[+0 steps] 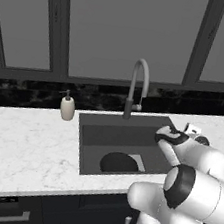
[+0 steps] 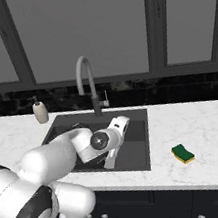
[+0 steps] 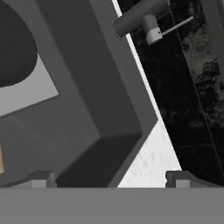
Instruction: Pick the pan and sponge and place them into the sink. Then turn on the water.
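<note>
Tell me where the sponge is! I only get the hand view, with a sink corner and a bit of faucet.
Observer: The sponge lies on the white counter, to the right of the sink, not in it.
Operator: Is water running?
Observer: No, nothing comes out of the faucet spout.
Operator: Is anything on the other side?
Observer: A soap bottle stands on the counter to the left of the sink.

Kitchen: marble counter, sink with faucet, soap dispenser.
</note>
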{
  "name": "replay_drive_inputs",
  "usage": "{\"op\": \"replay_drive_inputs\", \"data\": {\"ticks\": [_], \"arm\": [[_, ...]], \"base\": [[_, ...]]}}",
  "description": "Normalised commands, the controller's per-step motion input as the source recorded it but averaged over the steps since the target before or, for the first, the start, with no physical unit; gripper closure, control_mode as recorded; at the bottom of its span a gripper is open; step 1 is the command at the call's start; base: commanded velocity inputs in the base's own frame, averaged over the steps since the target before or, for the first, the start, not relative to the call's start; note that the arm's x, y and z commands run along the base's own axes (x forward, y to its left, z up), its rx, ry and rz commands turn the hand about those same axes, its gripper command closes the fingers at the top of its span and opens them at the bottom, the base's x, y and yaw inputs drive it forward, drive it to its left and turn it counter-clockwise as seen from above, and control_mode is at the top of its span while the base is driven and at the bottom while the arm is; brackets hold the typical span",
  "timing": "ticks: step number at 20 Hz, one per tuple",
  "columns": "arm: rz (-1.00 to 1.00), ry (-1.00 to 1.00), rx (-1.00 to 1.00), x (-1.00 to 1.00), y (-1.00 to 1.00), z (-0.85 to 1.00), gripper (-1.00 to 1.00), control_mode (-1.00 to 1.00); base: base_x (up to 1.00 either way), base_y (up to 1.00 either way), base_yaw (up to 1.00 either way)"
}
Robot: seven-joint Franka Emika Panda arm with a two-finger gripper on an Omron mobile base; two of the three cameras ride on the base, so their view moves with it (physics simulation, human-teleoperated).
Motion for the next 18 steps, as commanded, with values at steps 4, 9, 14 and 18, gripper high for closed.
{"op": "replay_drive_inputs", "data": {"ticks": [4,9,14,18], "arm": [[0.00,0.00,0.07,-0.60,-0.42,0.72,-1.00,-1.00],[0.00,0.00,0.12,-0.60,-0.26,0.74,-1.00,-1.00],[-0.07,0.07,0.23,-0.30,-0.28,0.50,-1.00,-1.00],[-0.15,0.09,0.14,-0.11,-0.23,0.01,-1.00,-1.00]], "base": [[0.00,0.00,0.00],[0.00,0.00,0.00],[0.00,0.00,0.00],[0.00,0.00,0.00]]}}
